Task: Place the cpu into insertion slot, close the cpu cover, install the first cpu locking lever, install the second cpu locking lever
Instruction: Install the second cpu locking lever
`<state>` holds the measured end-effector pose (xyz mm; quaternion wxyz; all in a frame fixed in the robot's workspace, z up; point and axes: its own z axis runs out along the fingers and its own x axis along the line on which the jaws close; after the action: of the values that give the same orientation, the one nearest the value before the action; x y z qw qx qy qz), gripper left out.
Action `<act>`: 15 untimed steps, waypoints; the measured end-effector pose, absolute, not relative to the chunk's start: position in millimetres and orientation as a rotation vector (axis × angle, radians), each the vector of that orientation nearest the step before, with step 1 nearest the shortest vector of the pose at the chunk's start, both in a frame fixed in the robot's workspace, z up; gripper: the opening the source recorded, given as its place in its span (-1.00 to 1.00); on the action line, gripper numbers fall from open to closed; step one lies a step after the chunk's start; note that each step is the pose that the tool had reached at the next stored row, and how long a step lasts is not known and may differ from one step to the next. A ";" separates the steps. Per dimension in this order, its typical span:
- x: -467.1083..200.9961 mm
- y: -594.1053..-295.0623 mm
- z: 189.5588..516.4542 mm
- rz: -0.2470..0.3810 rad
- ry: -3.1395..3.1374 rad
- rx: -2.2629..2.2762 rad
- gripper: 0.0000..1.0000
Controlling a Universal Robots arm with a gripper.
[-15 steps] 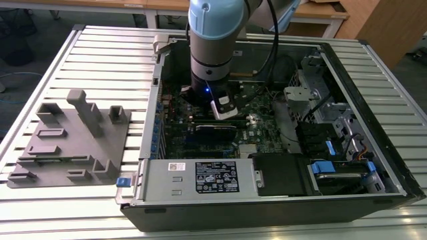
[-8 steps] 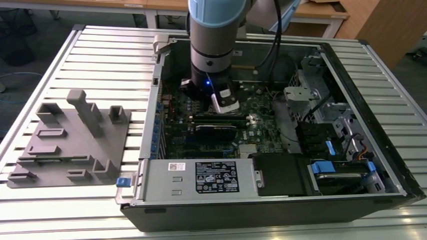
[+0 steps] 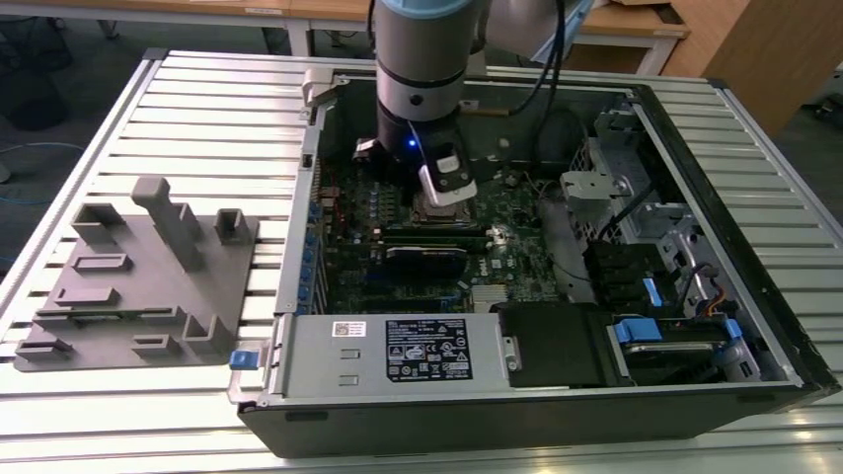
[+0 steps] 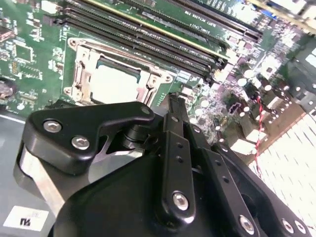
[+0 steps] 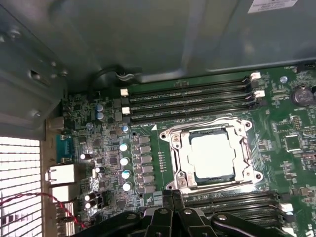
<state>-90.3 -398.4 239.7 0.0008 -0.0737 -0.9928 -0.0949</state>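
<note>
The cpu [image 5: 212, 155] [image 4: 116, 84] lies flat in the insertion slot [image 3: 432, 214] on the green board, pale top up. The cpu cover [image 5: 245, 148] [image 4: 81, 74], a silver frame, lies down over it, and the chip shows through its cut-out. Thin wire levers run along the frame's edges; whether they are latched I cannot tell. My gripper [image 5: 172, 193] [image 4: 173, 101] [image 3: 452, 197] hovers just beside the socket, close above the board. Its black fingers [image 5: 165, 202] are shut together with nothing between them.
Long black memory slots [image 5: 190, 103] [image 4: 163, 34] flank the socket on both sides. The grey case wall [image 5: 148, 34] rises close by. A labelled power supply [image 3: 395, 351] and drive cage [image 3: 658, 247] fill the case's front and right. A grey fixture block [image 3: 145, 267] sits outside.
</note>
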 end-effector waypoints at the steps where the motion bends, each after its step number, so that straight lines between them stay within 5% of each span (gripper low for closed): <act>1: -90.2 -398.2 239.6 -0.298 -3.117 -0.231 -0.79; 15: -72.0 -383.1 239.1 -0.217 -3.128 -0.234 -0.79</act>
<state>-72.0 -383.1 239.1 -0.0011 -0.0744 -0.9948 -0.0692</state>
